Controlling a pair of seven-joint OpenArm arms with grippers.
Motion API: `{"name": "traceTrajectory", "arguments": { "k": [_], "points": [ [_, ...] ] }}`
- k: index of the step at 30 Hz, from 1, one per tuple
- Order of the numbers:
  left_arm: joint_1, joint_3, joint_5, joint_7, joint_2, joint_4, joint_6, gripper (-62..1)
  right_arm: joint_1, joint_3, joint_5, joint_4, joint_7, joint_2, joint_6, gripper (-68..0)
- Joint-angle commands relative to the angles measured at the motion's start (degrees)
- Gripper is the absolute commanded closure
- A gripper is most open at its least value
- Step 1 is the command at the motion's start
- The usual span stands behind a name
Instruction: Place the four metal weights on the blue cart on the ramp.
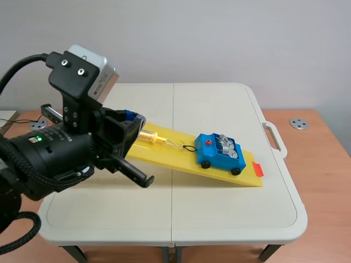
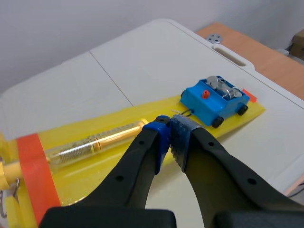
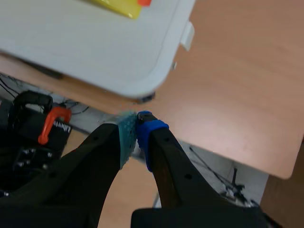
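Note:
A blue cart [image 1: 219, 154] with black wheels sits low on the yellow ramp [image 1: 181, 161], near the ramp's red end mark. Several metal weights [image 1: 227, 146] lie in its open bed. The left wrist view shows the same cart [image 2: 214, 100] and weights [image 2: 223, 88] ahead of my left gripper [image 2: 170, 135], which is shut on nothing and hovers above the ramp [image 2: 95, 156]. In the scene view the left gripper [image 1: 131, 123] hangs over the ramp's upper end. My right gripper [image 3: 137, 133] is shut, off the table's corner above the floor.
A brass spring scale [image 2: 95, 141] lies along the ramp, hooked by a wire to the cart. The white folding table [image 1: 219, 213] has a handle [image 1: 274, 137] at its right edge. A wooden table [image 1: 323, 153] with a round metal disc [image 1: 299, 124] stands right.

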Motion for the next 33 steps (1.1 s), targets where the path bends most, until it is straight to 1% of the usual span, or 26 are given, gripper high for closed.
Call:
{"name": "traceTrajectory", "arguments": {
  "k": [1, 3, 6, 8, 10, 13, 17, 22, 33],
  "points": [
    [-2.84, -0.13, -1.20, -7.41, 1.05, 2.08, 2.01, -2.6, -3.23, 1.90, 4.07, 5.49, 3.85, 2.64, 1.07, -3.2],
    [-4.09, 0.48, -0.52, -8.52, 1.18, 0.24, 2.34, -2.6, -6.14, 3.41, 4.07, 5.49, 3.34, 2.64, 1.07, -3.2],
    [-5.75, 1.49, 2.38, -8.74, 1.18, -2.29, 5.22, -2.6, -10.12, 5.22, 4.09, 5.49, 3.13, 2.60, 1.07, -3.2],
    [-6.82, 1.70, 3.58, -9.49, 1.16, -3.87, 6.40, -2.6, -11.98, 6.43, 4.09, 5.49, 2.95, 2.03, 1.07, -3.2],
    [-7.91, 1.70, 3.82, -10.08, 1.16, -5.27, 6.97, -2.6, -13.38, 7.61, 4.09, 5.46, 2.67, 1.33, 1.07, -3.2],
    [-9.66, 1.70, 4.90, -10.51, 1.16, -7.80, 9.05, -2.6, -14.95, 8.72, 4.07, 5.46, 2.03, 0.57, 1.07, -3.2],
    [-12.04, 1.68, 5.05, -10.80, 1.16, -11.39, 10.84, -2.6, -16.26, 9.16, 4.07, 5.46, 1.90, 0.26, 1.07, -3.2],
    [-13.44, 1.68, 5.05, -11.34, 1.16, -14.10, 11.02, -2.6, -16.33, 9.16, 4.07, 5.46, 1.60, 0.24, 1.07, -3.2],
    [-13.44, 1.68, 5.05, -11.78, 1.16, -14.49, 11.02, -2.6, -16.31, 9.16, 4.07, 5.46, 1.62, 0.24, 1.07, -3.2]
  ]
}}
